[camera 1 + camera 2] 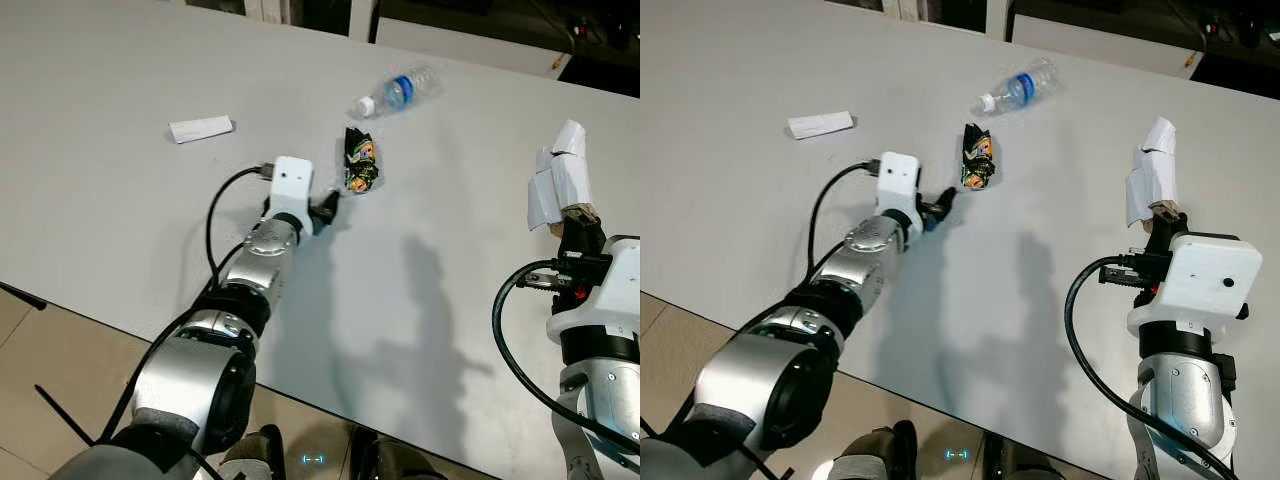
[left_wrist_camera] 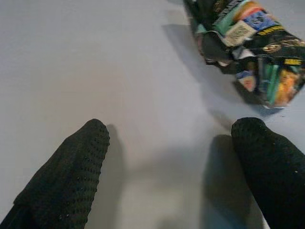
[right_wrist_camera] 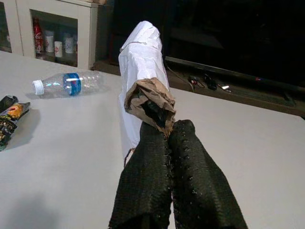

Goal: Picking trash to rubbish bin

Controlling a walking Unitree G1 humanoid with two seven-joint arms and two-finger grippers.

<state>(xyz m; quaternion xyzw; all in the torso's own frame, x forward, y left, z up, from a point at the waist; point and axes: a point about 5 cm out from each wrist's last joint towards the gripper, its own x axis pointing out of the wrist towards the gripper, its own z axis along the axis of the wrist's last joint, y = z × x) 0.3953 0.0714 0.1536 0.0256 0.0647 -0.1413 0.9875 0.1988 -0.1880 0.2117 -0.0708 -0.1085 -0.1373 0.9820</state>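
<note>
Left eye view: The left gripper [image 1: 325, 208] rests low over the smooth pale grey tabletop [image 1: 120, 200], just short of a crumpled black snack wrapper with colourful print [image 1: 360, 160]. Beyond the wrapper lies a clear plastic bottle with a blue label and white cap [image 1: 396, 93], on its side. A flat white paper strip [image 1: 201, 129] lies well apart to the left.

Right eye view: The right gripper [image 1: 1160, 222] holds up a crumpled white and brown paper piece [image 1: 1150, 180] above the tabletop.

Left wrist view: The two dotted black fingers [image 2: 71, 171] stand wide apart with nothing between them; the glossy wrapper lies just ahead of one fingertip.

Right wrist view: The textured fingers [image 3: 152, 167] are pressed together, pinching the brown paper end.
</note>
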